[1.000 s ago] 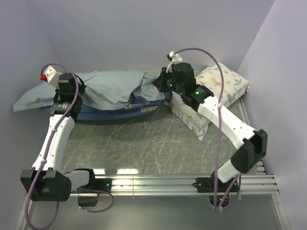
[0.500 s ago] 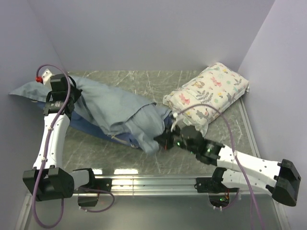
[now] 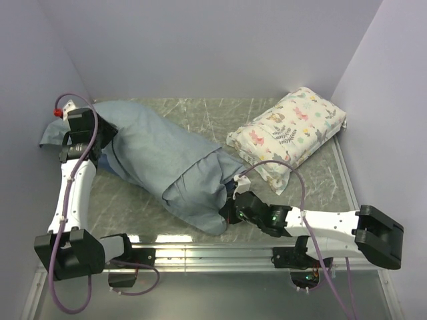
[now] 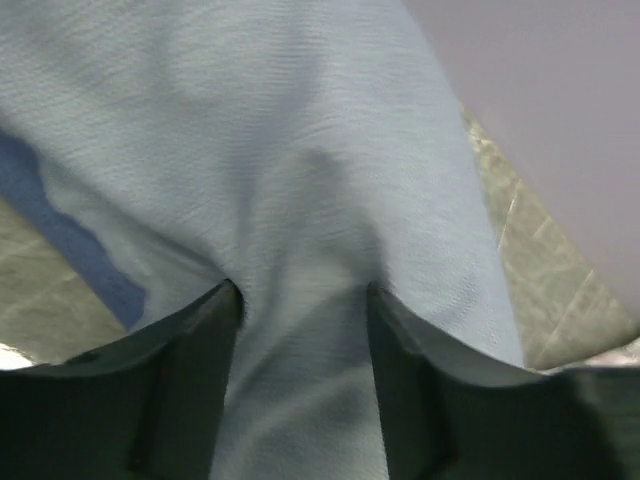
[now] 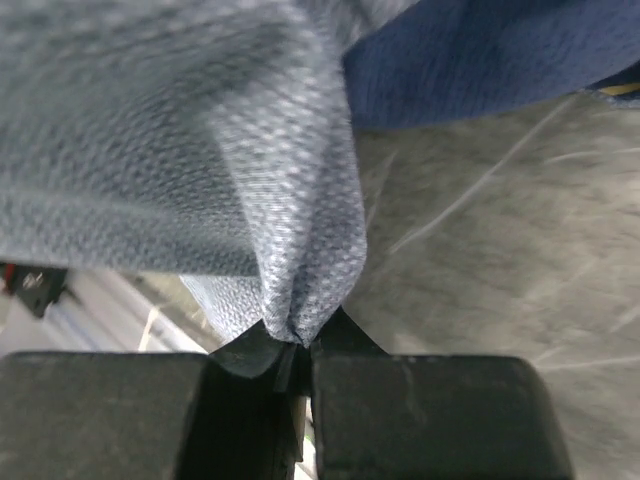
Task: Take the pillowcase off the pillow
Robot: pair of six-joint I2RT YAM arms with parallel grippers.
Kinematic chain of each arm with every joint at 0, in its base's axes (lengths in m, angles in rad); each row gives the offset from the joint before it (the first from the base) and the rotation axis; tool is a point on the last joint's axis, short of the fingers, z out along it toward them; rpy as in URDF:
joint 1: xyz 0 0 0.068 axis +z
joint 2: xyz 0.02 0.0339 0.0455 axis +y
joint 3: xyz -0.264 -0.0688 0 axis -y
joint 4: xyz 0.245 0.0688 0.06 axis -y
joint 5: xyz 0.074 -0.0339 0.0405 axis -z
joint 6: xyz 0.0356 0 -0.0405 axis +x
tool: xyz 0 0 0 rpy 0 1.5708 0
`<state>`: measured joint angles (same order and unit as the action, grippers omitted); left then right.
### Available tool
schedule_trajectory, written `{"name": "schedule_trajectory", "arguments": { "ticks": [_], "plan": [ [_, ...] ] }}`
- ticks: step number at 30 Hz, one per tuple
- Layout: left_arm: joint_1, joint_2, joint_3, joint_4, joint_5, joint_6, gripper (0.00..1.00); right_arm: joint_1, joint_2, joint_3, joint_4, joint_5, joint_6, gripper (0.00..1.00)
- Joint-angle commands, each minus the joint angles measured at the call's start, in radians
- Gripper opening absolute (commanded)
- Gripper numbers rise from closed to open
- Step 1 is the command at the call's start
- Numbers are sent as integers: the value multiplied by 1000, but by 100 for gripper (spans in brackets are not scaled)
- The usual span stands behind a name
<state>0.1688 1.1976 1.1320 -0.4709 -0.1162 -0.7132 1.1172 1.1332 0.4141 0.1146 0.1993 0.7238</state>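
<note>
At the far left of the overhead view, close to the lilac side wall (image 3: pixel 27 80), the left gripper (image 4: pixel 300 295) sits over the upper-left end of the pillowcase (image 3: pixel 160 153). Its wrist view shows the two fingers (image 4: pixel 195 370) spread, with grey-blue cloth filling the gap; a darker blue strip (image 4: pixel 70 240) shows at the cloth's left edge. The pillowcase lies bulky and wrinkled, slanting from upper left to lower centre across the marbled table (image 3: pixel 200 113). The pillow can be seen in places under the cloth. At the lower centre the right gripper (image 3: pixel 227 210) has its fingers pressed together on a thin fold of the pillowcase's lower-right end, with dark blue cloth (image 5: pixel 480 50) just above it in the wrist view. Right of centre, a floral pillow (image 3: pixel 293 130) lies slantwise, its lower-left end close to the pillowcase and its upper-right end by the right wall. A metal rail (image 3: pixel 220 252) crosses the bottom of the frame.
</note>
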Motion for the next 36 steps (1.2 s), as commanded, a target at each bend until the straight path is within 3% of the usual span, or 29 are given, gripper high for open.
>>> {"name": "schedule_trajectory", "arguments": {
  "ticks": [1,3,7,9,10,13,15,16,21,26,29,31,32,33,36],
  "plan": [
    [-34,-85,70,35,84,92,62,3,2,48,-64,132,-3,1],
    [-87,-119,98,5,76,142,75,6,-7,64,-72,135,-14,4],
    [-245,-147,127,-46,55,215,84,6,-13,101,-107,146,-23,9],
    [-359,-148,118,-51,82,233,85,4,-42,114,-140,167,-26,18],
    [-402,-150,91,-40,93,236,86,6,-56,118,-156,173,-27,28],
    [-566,-145,36,-29,82,232,86,4,-159,152,-229,189,-44,48],
    [-650,-153,-3,-12,82,222,88,6,-213,184,-282,177,-56,55],
    [-669,-156,-36,1,79,216,88,6,-264,193,-297,172,-63,62],
    [-742,-142,-112,32,70,196,89,6,-316,261,-311,186,-128,75],
    [-799,-115,-130,25,17,166,85,7,-92,400,-285,138,-170,77],
    [-805,-93,-127,-6,-39,150,74,3,31,446,-214,106,-181,77],
    [-805,-84,-124,-15,-81,140,59,4,127,504,-211,103,-190,75],
    [-805,-84,-121,-23,-91,132,51,4,154,521,-214,103,-195,74],
    [-807,-81,-120,-26,-102,130,34,3,174,537,-219,104,-198,71],
    [-808,-76,-109,-46,-151,132,11,3,215,578,-265,150,-193,61]
  ]
}}
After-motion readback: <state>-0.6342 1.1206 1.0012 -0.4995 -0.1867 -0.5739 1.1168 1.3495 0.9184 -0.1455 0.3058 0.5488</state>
